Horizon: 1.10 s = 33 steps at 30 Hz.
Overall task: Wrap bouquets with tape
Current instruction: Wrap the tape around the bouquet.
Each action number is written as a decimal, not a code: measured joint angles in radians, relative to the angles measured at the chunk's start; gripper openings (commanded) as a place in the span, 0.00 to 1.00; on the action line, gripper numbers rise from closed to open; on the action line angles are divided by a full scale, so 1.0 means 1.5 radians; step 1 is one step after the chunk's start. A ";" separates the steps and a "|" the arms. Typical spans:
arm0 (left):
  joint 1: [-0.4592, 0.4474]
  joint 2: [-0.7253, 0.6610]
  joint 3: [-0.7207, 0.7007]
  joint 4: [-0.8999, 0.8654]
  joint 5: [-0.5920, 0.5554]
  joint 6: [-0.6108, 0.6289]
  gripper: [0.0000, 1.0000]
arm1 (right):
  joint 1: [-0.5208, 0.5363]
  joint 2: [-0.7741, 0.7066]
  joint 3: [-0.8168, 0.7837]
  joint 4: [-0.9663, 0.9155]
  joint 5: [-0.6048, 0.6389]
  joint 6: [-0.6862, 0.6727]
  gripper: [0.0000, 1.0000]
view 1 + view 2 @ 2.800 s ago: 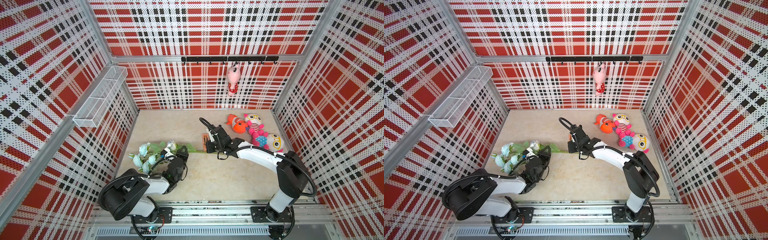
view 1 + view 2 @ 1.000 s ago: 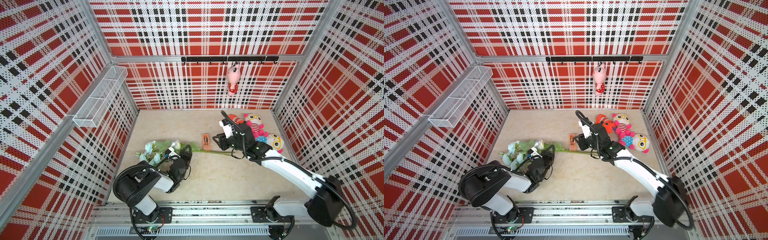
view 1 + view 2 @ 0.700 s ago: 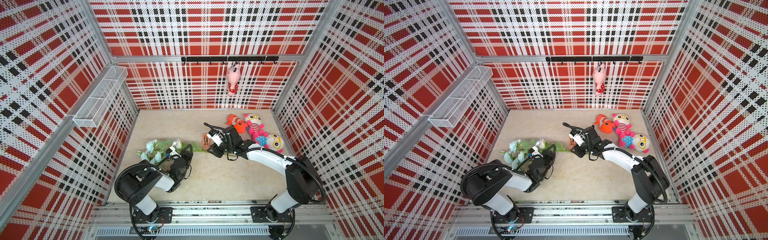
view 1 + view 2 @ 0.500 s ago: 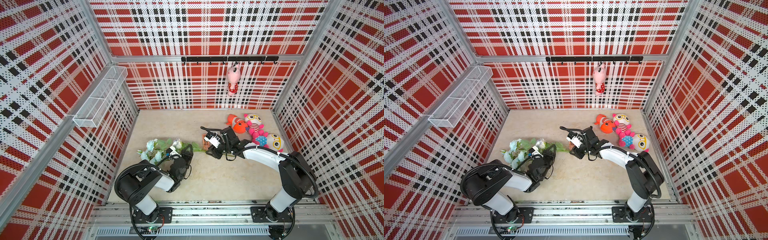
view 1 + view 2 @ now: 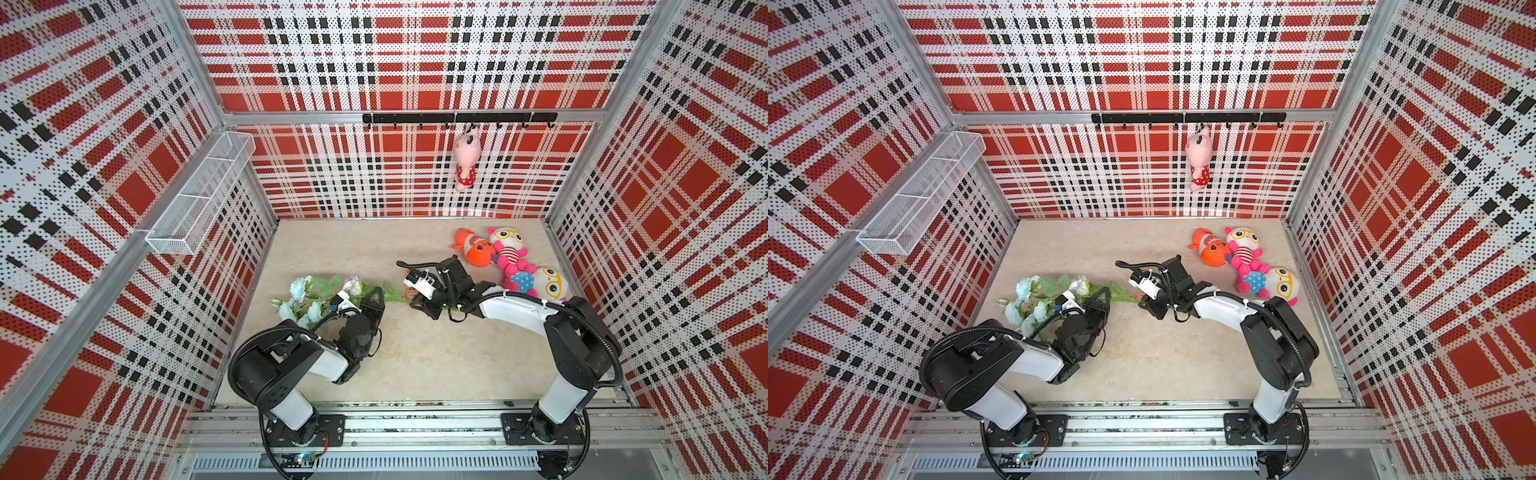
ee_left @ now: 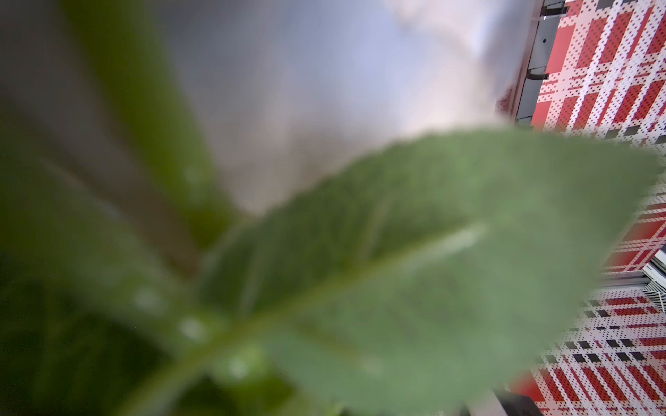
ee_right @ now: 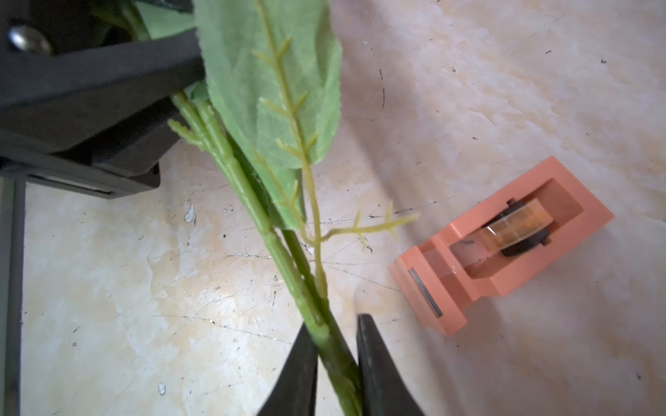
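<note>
As right hand (image 7: 335,326) grips stems (image 7: 250,201), tape roll (image 7: 511,225) inside peach dispenser (image 7: 450,299)

blurred green leaf (image 6: 396,270) up close (pale blur (image 6: 306,90) behind it), plaid wall (image 6: 612,72) beyond.

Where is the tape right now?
In the right wrist view, the tape lies on the table beside the stems, just clear of the right pincer gripping them.

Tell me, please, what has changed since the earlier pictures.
The right gripper swung out toward the toys, came back beside the tape and closed on the bouquet at its stems. The left gripper still holds the bouquet; tape and toys unmoved.
</note>
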 measured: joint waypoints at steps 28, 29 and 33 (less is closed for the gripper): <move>0.041 -0.095 -0.011 -0.019 0.120 0.038 0.46 | 0.047 -0.046 -0.078 0.165 0.282 -0.132 0.00; 0.044 -0.109 -0.013 -0.030 0.127 0.044 0.46 | 0.044 -0.046 -0.080 0.169 0.286 -0.141 0.00; 0.063 -0.212 -0.014 -0.127 0.156 0.099 0.46 | 0.043 -0.055 -0.101 0.180 0.288 -0.175 0.00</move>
